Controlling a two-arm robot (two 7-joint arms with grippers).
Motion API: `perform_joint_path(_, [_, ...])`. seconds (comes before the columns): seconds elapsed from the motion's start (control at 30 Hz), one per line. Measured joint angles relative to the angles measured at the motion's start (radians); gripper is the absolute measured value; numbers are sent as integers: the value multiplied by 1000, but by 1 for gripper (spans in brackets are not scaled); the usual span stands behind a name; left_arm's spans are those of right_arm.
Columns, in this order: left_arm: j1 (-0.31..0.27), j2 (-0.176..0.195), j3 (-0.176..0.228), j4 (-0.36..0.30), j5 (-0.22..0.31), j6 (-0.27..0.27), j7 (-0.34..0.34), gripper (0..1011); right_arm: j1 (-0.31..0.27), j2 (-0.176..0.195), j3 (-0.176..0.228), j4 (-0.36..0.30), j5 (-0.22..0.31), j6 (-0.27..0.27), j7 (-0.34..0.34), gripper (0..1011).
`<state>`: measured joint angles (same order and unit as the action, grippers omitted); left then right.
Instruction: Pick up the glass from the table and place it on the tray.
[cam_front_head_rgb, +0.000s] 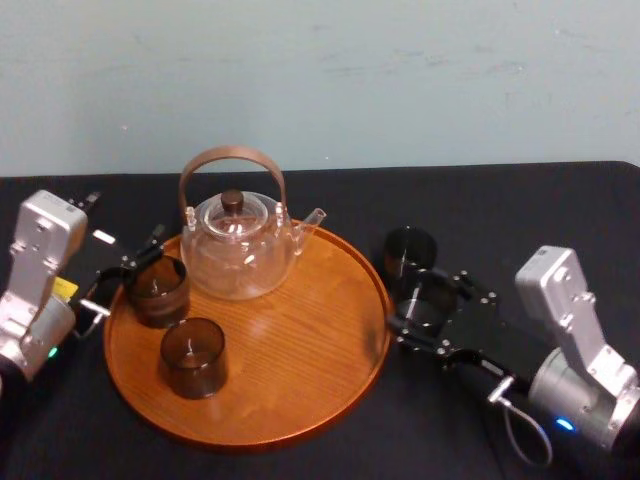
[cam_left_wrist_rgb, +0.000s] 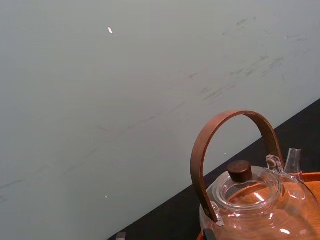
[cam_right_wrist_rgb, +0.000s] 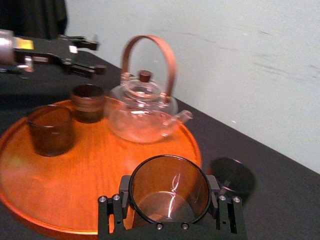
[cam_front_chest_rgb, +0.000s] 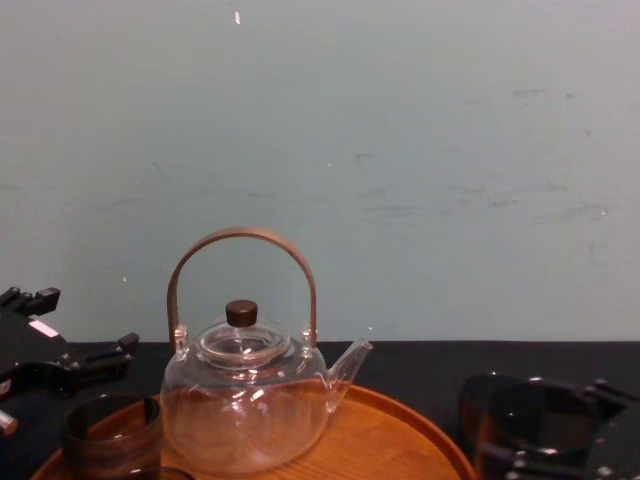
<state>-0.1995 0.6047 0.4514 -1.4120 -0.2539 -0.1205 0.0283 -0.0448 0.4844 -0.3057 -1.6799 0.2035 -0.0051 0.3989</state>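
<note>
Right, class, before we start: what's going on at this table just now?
The right gripper is shut on a dark glass just right of the tray; whether it has left the table is unclear. The left gripper, open, hovers by the back glass on the tray. A front glass and a teapot stand on the tray too, and a spare glass stands on the table.

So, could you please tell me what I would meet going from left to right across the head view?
Left hand → rear glass on the tray → teapot → glass on the right, gripped by the right hand.
</note>
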Motion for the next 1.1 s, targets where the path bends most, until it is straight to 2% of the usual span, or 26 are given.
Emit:
perform_joint_path(0.27, [0,0,0,0,0,0,0,1001,28,-25,-70,-9,-24,5,33,908])
perform_joint_path(0.53, [0,0,0,0,0,0,0,1001,85,-69,-147,27,-55,8,48,908])
perform_joint_path(0.7, [0,0,0,0,0,0,0,1001,118,-92,-175,59,-72,10,50,908])
perform_joint_path(1.1, [0,0,0,0,0,0,0,1002,167,-129,-206,133,-86,18,50,908])
